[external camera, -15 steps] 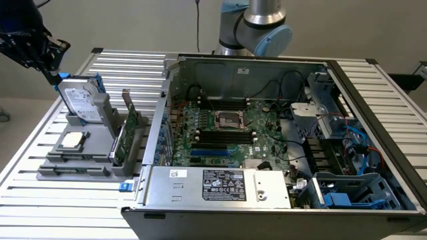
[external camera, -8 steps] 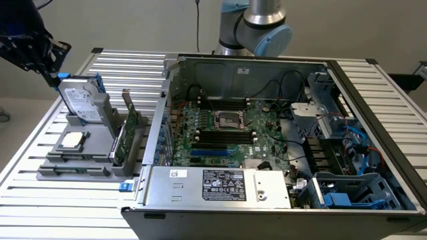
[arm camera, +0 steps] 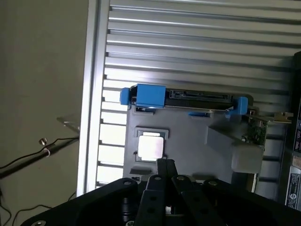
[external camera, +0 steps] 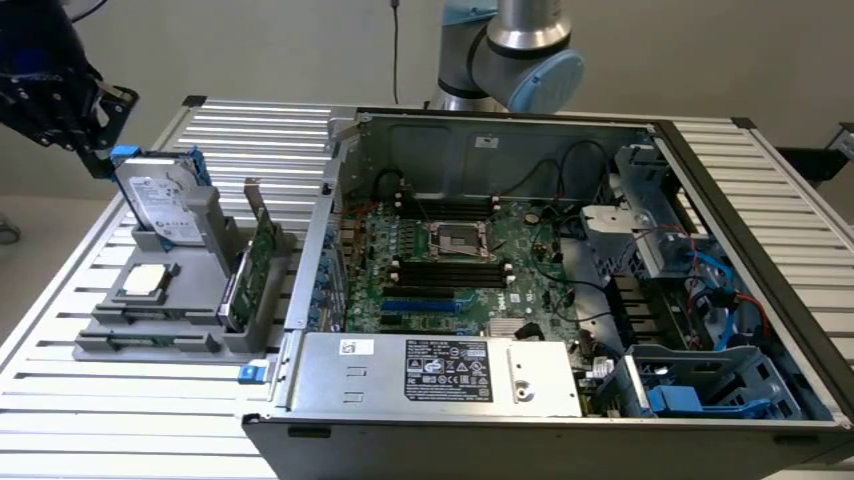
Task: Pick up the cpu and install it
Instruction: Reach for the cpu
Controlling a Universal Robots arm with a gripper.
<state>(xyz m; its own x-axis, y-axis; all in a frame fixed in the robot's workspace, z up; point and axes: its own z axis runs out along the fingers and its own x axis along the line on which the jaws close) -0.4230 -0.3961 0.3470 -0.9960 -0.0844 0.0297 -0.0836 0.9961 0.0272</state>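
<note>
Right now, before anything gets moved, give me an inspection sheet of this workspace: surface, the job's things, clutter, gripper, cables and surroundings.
Surface: slatted metal table, carrying a grey holder and an open computer case.
Job's things: cpu lies flat in the grey holder; motherboard socket sits mid-board inside the case.
Clutter: hard drive upright in blue brackets; green card on edge beside it.
Gripper: gripper shut, holding nothing, apart from the cpu.
Cables: black leads and blue and red leads inside the case.
Surroundings: pale wall; robot arm behind the case.
</note>
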